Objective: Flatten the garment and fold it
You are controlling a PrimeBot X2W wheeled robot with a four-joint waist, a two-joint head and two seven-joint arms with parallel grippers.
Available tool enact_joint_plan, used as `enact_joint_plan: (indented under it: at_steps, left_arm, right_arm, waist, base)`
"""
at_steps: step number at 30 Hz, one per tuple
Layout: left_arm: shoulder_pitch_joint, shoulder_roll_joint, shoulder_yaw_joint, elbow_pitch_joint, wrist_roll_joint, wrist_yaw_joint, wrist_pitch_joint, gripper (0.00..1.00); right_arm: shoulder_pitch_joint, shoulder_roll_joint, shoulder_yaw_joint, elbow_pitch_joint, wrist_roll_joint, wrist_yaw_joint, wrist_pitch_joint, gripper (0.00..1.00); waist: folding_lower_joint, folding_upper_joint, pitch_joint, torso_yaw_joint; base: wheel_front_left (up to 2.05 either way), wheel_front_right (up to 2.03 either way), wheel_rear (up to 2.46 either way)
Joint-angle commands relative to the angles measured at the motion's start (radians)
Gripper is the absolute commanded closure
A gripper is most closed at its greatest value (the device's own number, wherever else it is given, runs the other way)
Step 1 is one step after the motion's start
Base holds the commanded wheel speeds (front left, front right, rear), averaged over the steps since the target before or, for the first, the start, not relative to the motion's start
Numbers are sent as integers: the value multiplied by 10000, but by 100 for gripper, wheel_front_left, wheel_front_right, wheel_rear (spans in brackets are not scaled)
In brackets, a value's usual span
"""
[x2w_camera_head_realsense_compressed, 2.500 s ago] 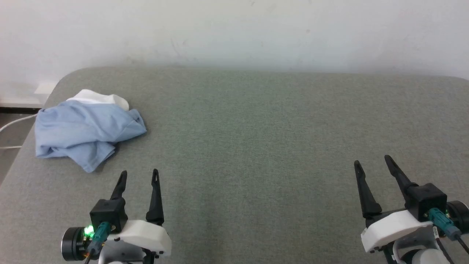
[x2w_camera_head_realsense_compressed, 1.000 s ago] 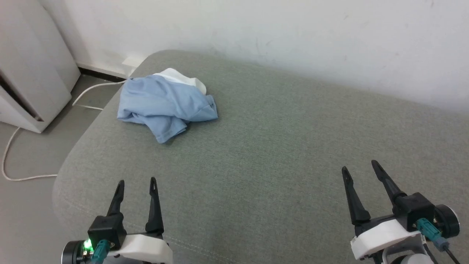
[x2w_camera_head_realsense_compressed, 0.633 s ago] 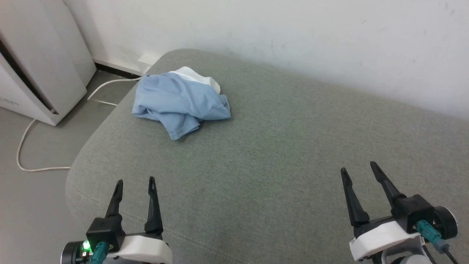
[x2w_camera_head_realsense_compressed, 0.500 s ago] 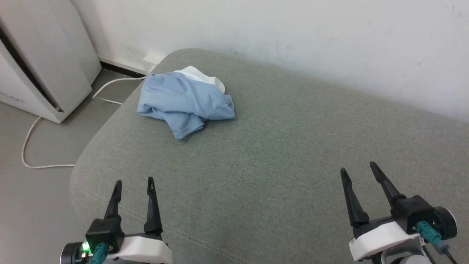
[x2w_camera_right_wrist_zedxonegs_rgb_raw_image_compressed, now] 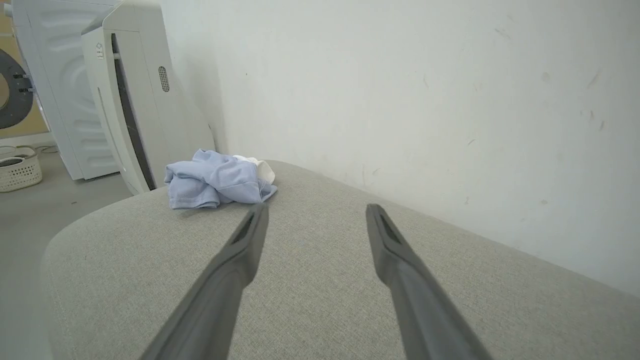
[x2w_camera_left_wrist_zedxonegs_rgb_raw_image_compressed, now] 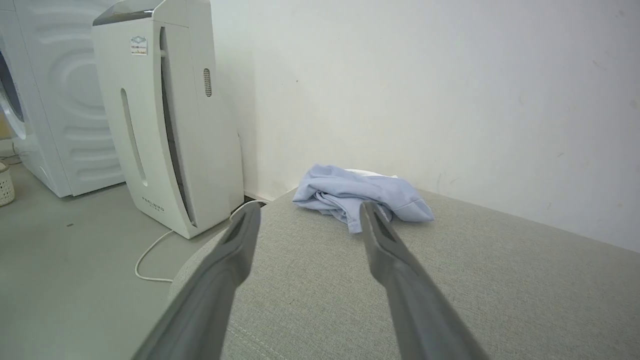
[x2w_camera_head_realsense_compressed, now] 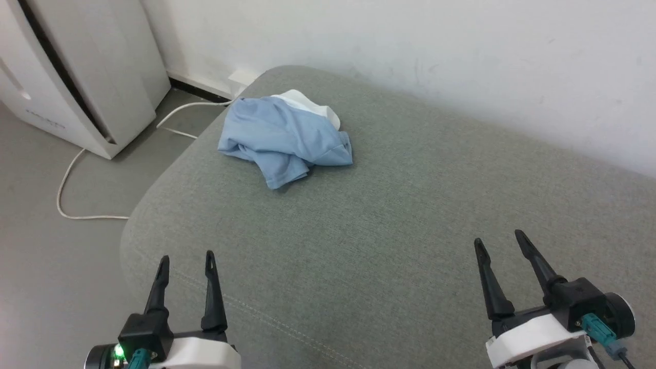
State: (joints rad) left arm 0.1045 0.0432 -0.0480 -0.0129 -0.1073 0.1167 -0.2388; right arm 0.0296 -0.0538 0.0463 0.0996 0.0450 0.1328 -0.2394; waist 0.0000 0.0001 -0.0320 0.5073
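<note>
The garment point(x2w_camera_head_realsense_compressed: 284, 138) is a crumpled light-blue shirt with a white part at its far side, lying in a heap near the far left corner of the grey-green padded surface point(x2w_camera_head_realsense_compressed: 410, 215). It also lies ahead in the left wrist view as the garment point(x2w_camera_left_wrist_zedxonegs_rgb_raw_image_compressed: 357, 195) and to the left in the right wrist view as the garment point(x2w_camera_right_wrist_zedxonegs_rgb_raw_image_compressed: 215, 179). My left gripper point(x2w_camera_head_realsense_compressed: 187, 259) is open at the lower left, over the near edge of the surface, well short of the shirt. At the lower right my right gripper point(x2w_camera_head_realsense_compressed: 499, 241) is open too, with nothing between its fingers.
A white floor appliance point(x2w_camera_head_realsense_compressed: 77, 72) stands left of the surface on the grey floor, with a white cable point(x2w_camera_head_realsense_compressed: 77, 169) trailing beside it. A white washing machine point(x2w_camera_left_wrist_zedxonegs_rgb_raw_image_compressed: 45, 100) and a small white basket point(x2w_camera_right_wrist_zedxonegs_rgb_raw_image_compressed: 20, 172) lie further left. A white wall point(x2w_camera_head_realsense_compressed: 410, 46) runs behind the surface.
The whole head picture has shifted, so the camera has turned left: the shirt now sits nearer the middle and the appliance and floor show more. Both grippers stay open and the shirt lies as before.
</note>
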Motion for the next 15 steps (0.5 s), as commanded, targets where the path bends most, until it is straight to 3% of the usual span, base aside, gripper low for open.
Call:
enact_joint_plan:
  at_steps: [1, 15]
  left_arm:
    - [163, 65, -23, -56, -52, 90, -97, 0]
    - [186, 70, -85, -160, -103, 137, -230, 0]
  right_arm:
    - [42, 33, 42, 33, 49, -20, -92, 0]
    - [69, 36, 92, 140, 26, -21, -224, 0]
  waist:
    - [0, -1, 3, 95]
    - [0, -1, 109, 302]
  base:
    - [0, 0, 0]
    - [0, 0, 0]
